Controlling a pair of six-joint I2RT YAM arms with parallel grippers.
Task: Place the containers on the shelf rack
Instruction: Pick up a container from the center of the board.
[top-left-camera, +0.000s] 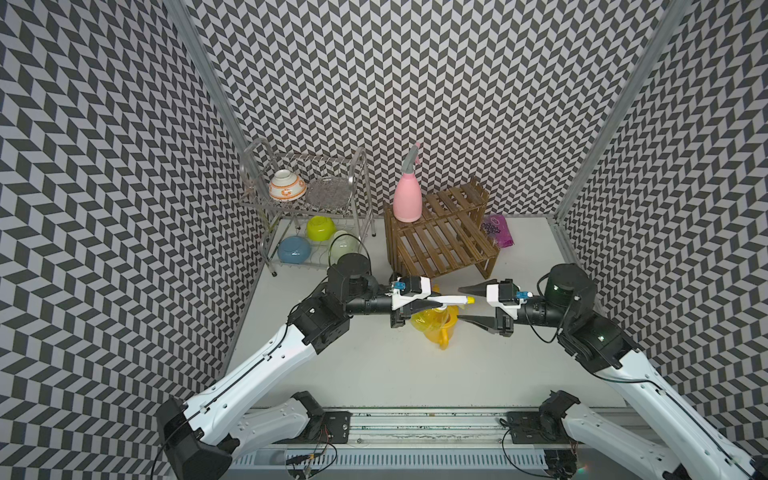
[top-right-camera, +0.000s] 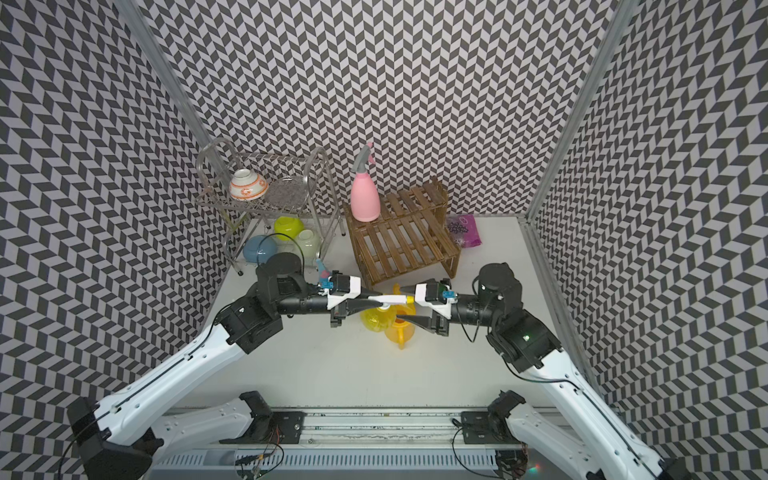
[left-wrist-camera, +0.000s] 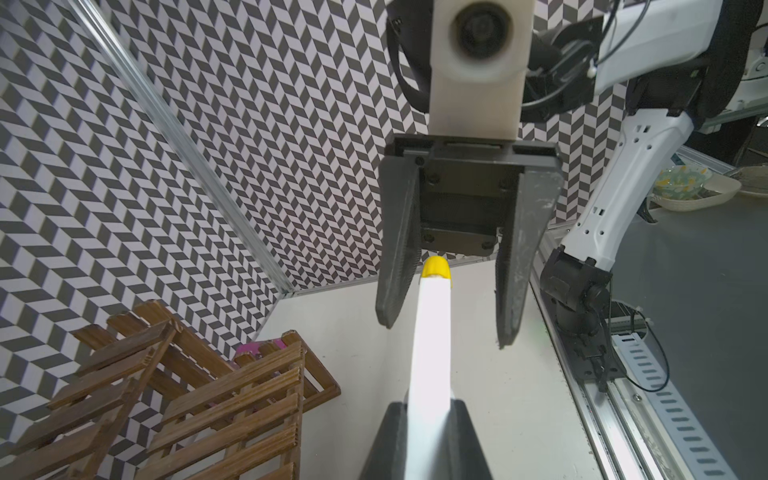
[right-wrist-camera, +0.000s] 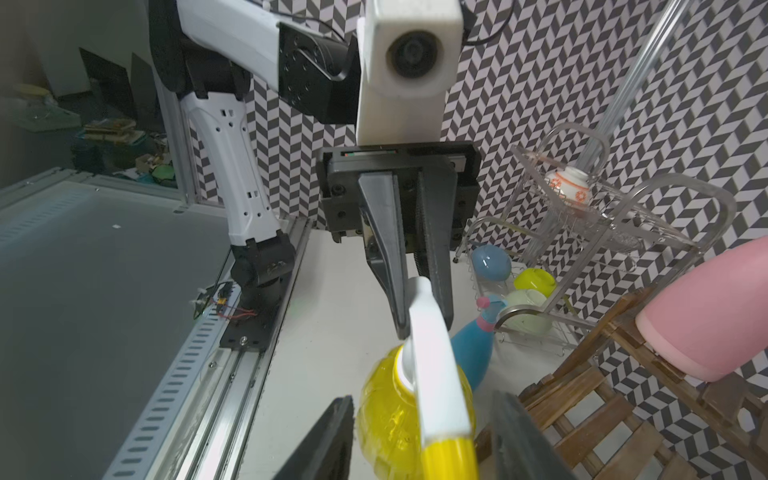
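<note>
Top views: left gripper (top-left-camera: 432, 303) pinches the white head of the translucent yellow trigger sprayer (top-left-camera: 424, 323), just near of the brown slatted wooden shelf rack (top-left-camera: 444, 243). Right gripper (top-left-camera: 460, 303) is spread around the sprayer's nozzle tip. Yellow plastic watering can (top-right-camera: 401, 332) sits right beside the sprayer body. Pink cone-shaped spray bottle (top-left-camera: 407, 199) stands upright on the rack's upper step, left end.
Left wrist: sprayer head clamped between the fingers (left-wrist-camera: 388, 440).
Right wrist: blue cone-shaped spray bottle (right-wrist-camera: 473, 353) sits between the sprayer and the silver wire dish rack (right-wrist-camera: 602, 232).
</note>
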